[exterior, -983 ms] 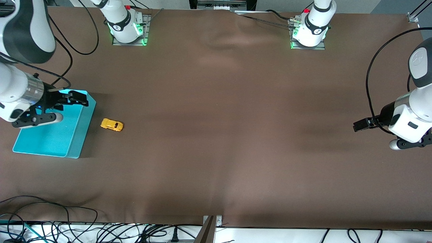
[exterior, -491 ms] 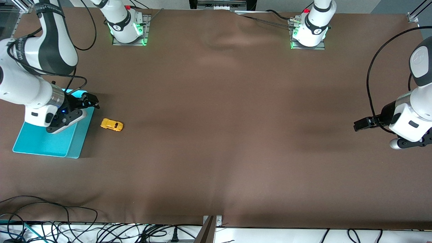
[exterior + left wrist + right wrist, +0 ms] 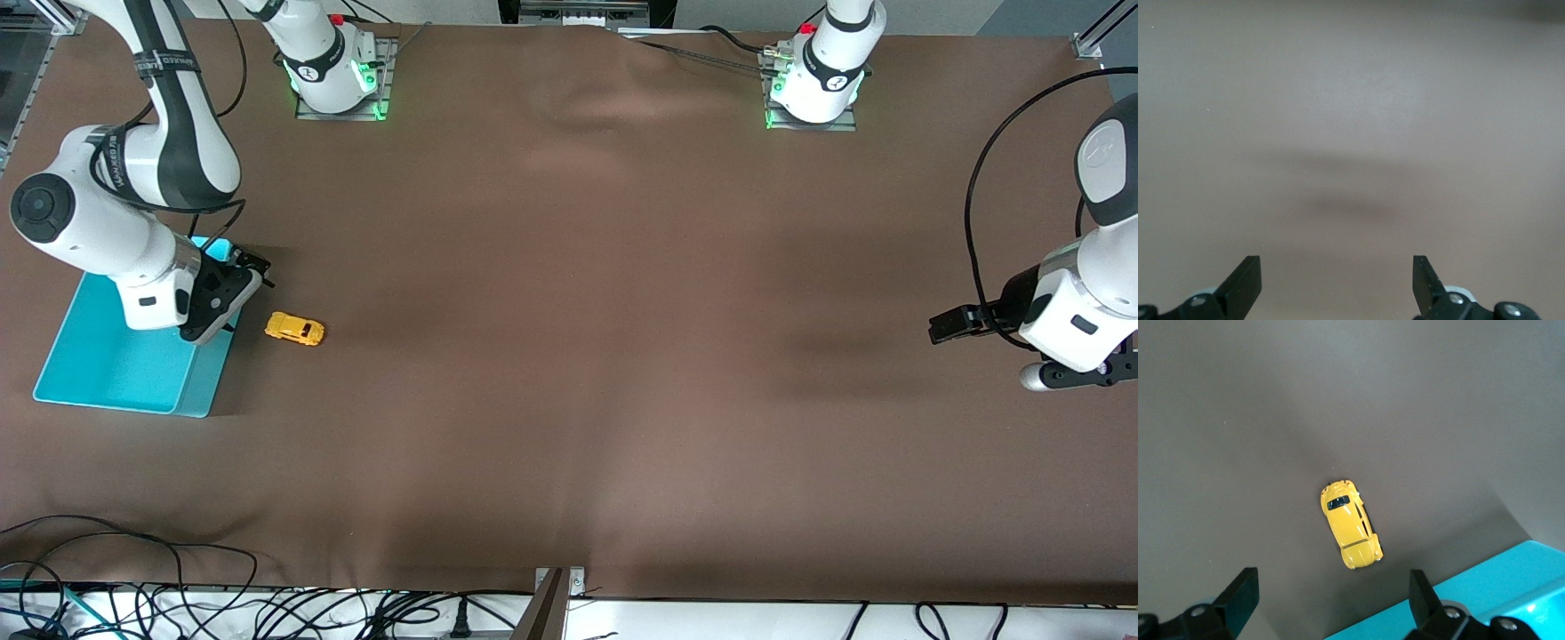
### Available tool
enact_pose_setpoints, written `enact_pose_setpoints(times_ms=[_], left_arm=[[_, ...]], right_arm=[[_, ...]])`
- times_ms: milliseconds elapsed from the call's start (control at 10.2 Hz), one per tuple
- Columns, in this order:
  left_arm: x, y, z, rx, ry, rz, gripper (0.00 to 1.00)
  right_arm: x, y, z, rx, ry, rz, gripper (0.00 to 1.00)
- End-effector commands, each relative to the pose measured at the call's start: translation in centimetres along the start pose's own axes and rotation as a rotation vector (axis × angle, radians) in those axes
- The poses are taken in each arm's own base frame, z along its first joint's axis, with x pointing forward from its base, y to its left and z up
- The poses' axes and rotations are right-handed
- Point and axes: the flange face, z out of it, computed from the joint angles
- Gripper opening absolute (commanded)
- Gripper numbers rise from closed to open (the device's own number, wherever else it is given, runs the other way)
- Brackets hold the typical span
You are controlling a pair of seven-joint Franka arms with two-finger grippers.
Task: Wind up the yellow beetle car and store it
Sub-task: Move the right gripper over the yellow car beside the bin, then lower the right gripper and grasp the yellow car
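Note:
The yellow beetle car (image 3: 295, 328) stands on the brown table right beside the teal bin (image 3: 107, 378), toward the right arm's end. My right gripper (image 3: 252, 268) is open and empty, over the bin's rim on the side next to the car. In the right wrist view the car (image 3: 1350, 532) lies on the table past the open gripper (image 3: 1331, 587), with the bin's corner (image 3: 1511, 587) beside it. My left gripper (image 3: 944, 325) waits open and empty over bare table at the left arm's end; its wrist view shows only the gripper (image 3: 1338, 267) and table.
The two arm bases (image 3: 333, 76) (image 3: 813, 80) stand along the table edge farthest from the front camera. Cables (image 3: 133, 578) and a metal bracket (image 3: 553, 596) lie along the nearest edge. The bin is empty.
My right arm has swung round, and its gripper has moved from over the bin's inside to the rim next to the car. The car and the left arm have not moved.

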Motion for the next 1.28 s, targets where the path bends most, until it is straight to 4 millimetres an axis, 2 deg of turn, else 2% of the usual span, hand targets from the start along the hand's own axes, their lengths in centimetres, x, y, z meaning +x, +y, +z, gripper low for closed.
enact_pose_setpoints(times_ms=[0,98,295,491,885,1179], left_arm=[[-0.6,0.4,-1.2,-0.03,0.003,0.023,1.0],[-0.9,0.5,-2.1,-0.031,0.017,0.026,1.0],[-1.6,2.1,-3.1,-0.041,0.03,0.052,1.0],[-1.6,2.4,-3.0,-0.043,0.028,0.058,1.0],[-1.7,2.5,-3.0,-0.044,0.028,0.06,1.0],[-1.7,2.4,-3.0,-0.044,0.028,0.058,1.0]], right_arm=[[0.3,-1.6,2.2,-0.041,0.038,-0.11,1.0],[0.2,-1.4,3.7,-0.055,0.045,-0.136,1.0],[-0.1,-0.7,6.5,-0.061,0.046,-0.166,1.0],[-0.6,0.0,9.2,-0.08,0.052,-0.224,1.0],[-0.9,0.3,12.9,-0.084,0.051,-0.252,1.0],[-0.9,0.3,13.8,-0.082,0.05,-0.253,1.0]])
